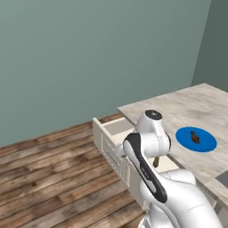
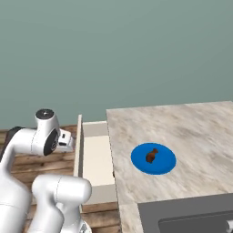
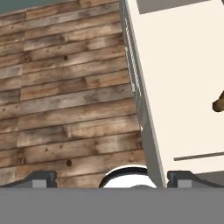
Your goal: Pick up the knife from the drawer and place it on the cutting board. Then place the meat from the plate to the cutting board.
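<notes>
Pincer (image 3: 111,178) wide open, empty, over drawer (image 3: 175,78) front edge; knife (image 3: 218,103) handle peeks at inside edge. Shift over handle, align w/ it, then drop & close

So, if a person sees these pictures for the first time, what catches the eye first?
Probably the bright blue plate on the pale counter, with the small brown meat on it. Next, the open drawer beside the counter, pulled out over the wooden floor.
</notes>
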Tool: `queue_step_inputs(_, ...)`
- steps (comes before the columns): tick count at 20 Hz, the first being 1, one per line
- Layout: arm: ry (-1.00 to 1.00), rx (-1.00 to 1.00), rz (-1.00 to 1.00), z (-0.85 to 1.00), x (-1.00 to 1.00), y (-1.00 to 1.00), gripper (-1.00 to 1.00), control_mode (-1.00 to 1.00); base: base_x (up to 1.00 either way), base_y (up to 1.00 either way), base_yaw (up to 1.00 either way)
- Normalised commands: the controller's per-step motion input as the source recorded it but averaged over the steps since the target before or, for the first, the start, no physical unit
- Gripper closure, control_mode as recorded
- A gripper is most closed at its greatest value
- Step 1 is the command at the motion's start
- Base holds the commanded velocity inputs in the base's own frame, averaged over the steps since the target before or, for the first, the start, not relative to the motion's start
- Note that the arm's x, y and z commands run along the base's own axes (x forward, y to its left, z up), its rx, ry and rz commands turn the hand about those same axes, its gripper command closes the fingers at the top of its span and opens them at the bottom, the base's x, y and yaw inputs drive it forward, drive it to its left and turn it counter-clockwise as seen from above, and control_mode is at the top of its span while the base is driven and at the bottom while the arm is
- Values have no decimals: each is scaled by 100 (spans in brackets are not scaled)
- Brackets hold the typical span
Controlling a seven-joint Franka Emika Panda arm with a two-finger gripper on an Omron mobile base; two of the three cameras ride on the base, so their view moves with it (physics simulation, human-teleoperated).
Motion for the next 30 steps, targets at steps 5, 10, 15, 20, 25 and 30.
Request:
queue_step_inputs(5, 3, -4, 0, -27, 34, 12, -100, -100, 0, 0, 0)
queue_step_inputs(10, 1, -1, -3, -5, 16, 1, -100, -100, 0, 0, 0)
queue_step_inputs(15, 0, 0, -2, -2, 13, -5, -100, -100, 0, 0, 0)
queue_step_inputs(20, 0, 0, 0, -18, 20, -15, -100, -100, 0, 0, 0)
queue_step_inputs(25, 0, 0, 0, -28, 26, -12, -100, -100, 0, 0, 0)
queue_step_inputs(30, 0, 0, 0, -26, 25, -10, -100, -100, 0, 0, 0)
